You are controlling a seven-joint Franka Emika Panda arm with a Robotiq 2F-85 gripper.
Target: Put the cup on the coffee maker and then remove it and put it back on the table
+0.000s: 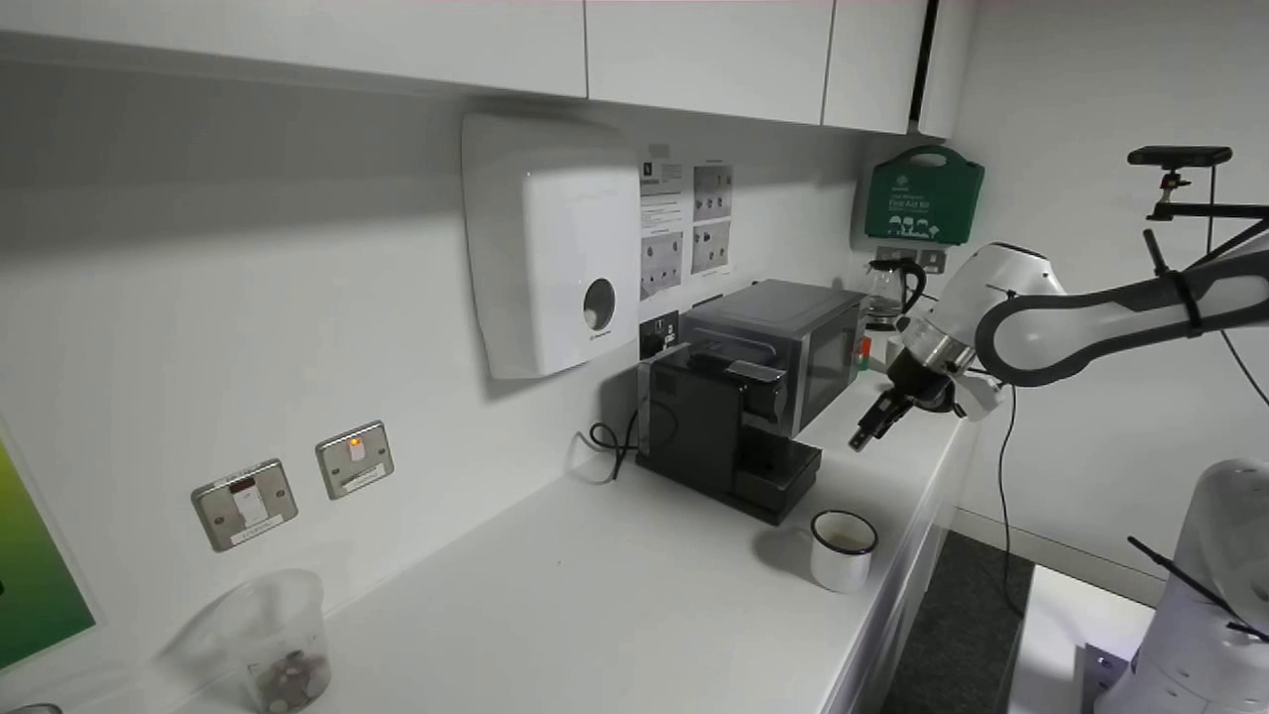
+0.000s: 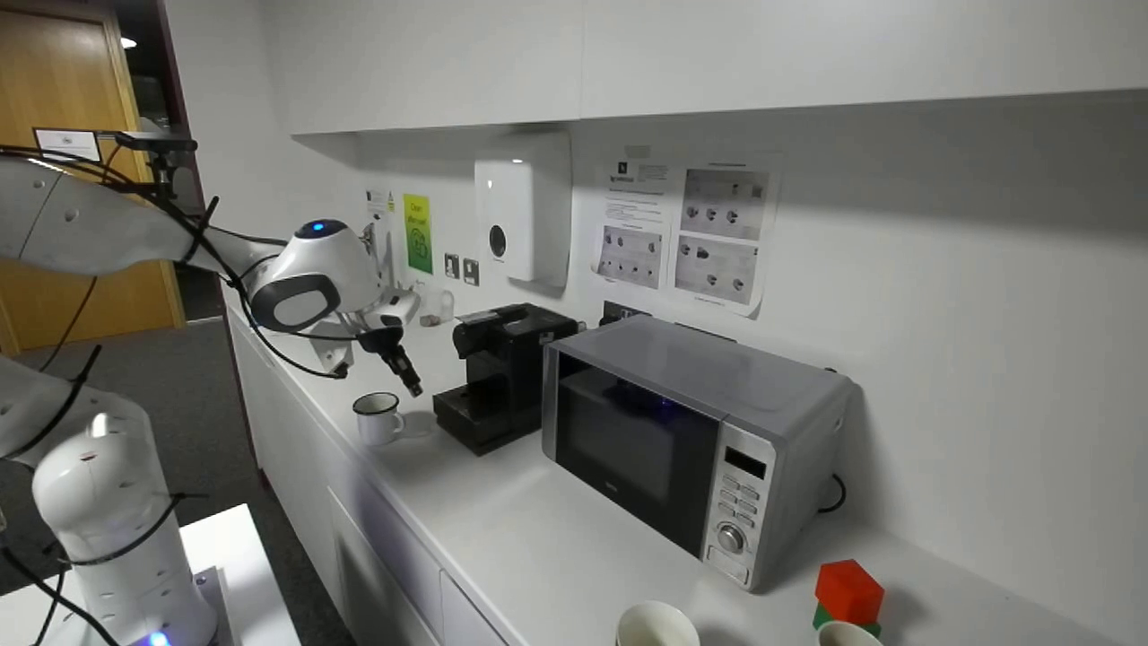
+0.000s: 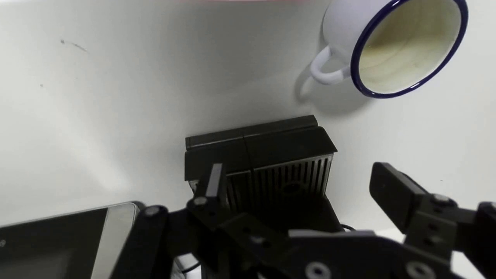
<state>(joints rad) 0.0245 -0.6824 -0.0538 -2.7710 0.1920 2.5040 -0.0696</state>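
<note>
The white cup (image 1: pixel 843 560) with a dark blue rim stands upright on the white table (image 1: pixel 555 615), in front of the coffee maker and near the table's front edge. It also shows in an exterior view (image 2: pixel 375 423) and at the upper right of the wrist view (image 3: pixel 347 31), its handle visible. The black coffee maker (image 1: pixel 694 426) stands against the wall; its drip tray shows in the wrist view (image 3: pixel 267 153). My gripper (image 3: pixel 298 174) is open with nothing between its fingers. It hangs above the table in both exterior views (image 1: pixel 861 439) (image 2: pixel 413 388), near the coffee maker's front and apart from the cup.
A grey microwave (image 2: pixel 700 377) stands beside the coffee maker. A clear plastic container (image 1: pixel 283 645) stands near the wall. A white dispenser (image 1: pixel 555 248) hangs above the table, under wall cupboards. Red and green blocks (image 2: pixel 847 592), another white cup (image 2: pixel 659 628) and a glass kettle (image 1: pixel 885 297) stand past the microwave.
</note>
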